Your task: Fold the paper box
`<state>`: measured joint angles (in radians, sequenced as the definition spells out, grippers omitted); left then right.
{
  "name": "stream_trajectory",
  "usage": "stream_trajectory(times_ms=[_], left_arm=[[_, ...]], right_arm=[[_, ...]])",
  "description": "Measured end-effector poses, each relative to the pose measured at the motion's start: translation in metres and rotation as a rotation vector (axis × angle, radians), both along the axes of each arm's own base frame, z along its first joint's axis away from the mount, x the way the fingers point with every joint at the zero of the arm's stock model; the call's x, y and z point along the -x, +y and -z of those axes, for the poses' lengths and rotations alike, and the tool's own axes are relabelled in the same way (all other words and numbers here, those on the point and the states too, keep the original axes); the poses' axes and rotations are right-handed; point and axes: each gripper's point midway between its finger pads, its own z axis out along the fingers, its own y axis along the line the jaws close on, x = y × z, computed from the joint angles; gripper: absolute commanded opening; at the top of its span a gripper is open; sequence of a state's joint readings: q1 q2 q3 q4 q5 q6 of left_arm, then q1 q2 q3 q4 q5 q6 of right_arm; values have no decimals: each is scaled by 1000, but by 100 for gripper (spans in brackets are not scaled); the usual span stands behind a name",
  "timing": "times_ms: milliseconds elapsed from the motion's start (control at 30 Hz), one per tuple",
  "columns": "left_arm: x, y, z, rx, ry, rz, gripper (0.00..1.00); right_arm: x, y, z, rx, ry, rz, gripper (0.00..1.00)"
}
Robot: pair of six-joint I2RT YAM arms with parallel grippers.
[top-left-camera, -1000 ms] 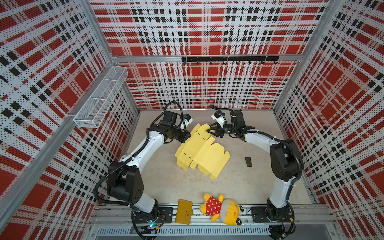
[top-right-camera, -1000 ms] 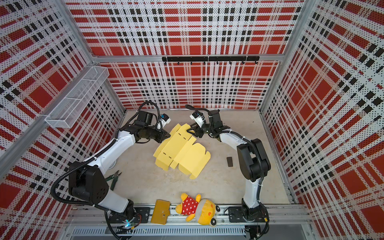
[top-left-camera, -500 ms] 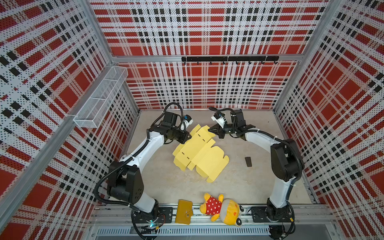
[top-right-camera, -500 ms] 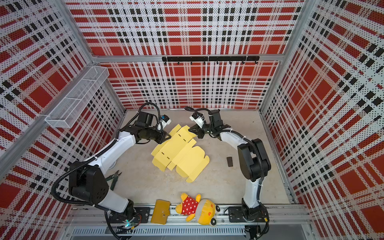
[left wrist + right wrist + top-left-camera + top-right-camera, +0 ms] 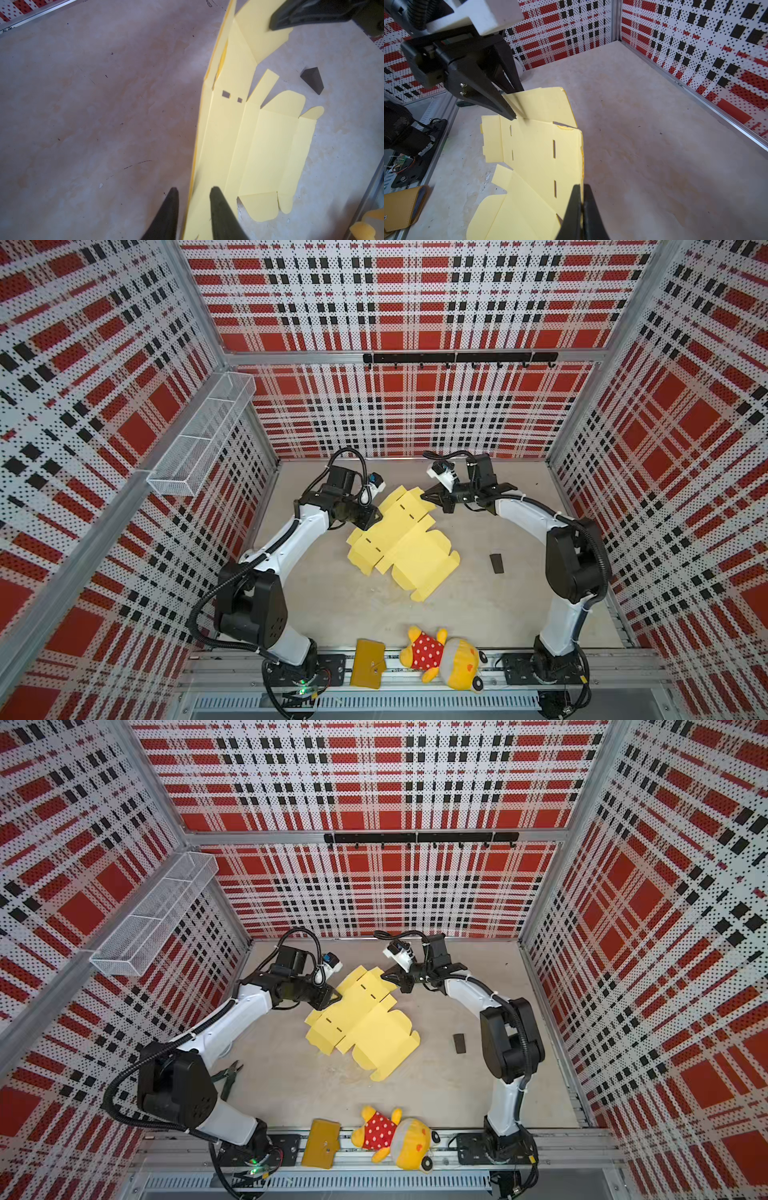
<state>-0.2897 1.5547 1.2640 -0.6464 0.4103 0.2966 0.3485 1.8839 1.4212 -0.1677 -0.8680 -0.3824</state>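
Desk (image 5: 498, 605) bears the paper box (image 5: 401, 539); right fingers (image 5: 591, 218) pinch its raised edge; parted left fingers (image 5: 220, 212) should clamp before creasing.

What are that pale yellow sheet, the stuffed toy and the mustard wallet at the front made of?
The paper box looks like thin matte card: sharp creases and die-cut slots. The plush toy seems to be soft, fuzzy fabric, probably stuffed: it is rounded and slumped. The wallet looks like smooth leather or an imitation: it has a metal snap and a stitched edge.
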Motion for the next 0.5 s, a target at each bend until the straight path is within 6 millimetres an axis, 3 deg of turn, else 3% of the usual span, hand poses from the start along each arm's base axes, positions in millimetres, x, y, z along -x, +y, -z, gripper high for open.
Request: stream_trajectory(times_ms=[300, 500], left_arm=[[1, -2, -1, 16, 7, 0, 9], [2, -4, -2, 35, 21, -8, 3]], right_arm=[[-7, -9, 2, -5, -2, 26, 2], [-9, -11, 4, -7, -5, 61, 34]])
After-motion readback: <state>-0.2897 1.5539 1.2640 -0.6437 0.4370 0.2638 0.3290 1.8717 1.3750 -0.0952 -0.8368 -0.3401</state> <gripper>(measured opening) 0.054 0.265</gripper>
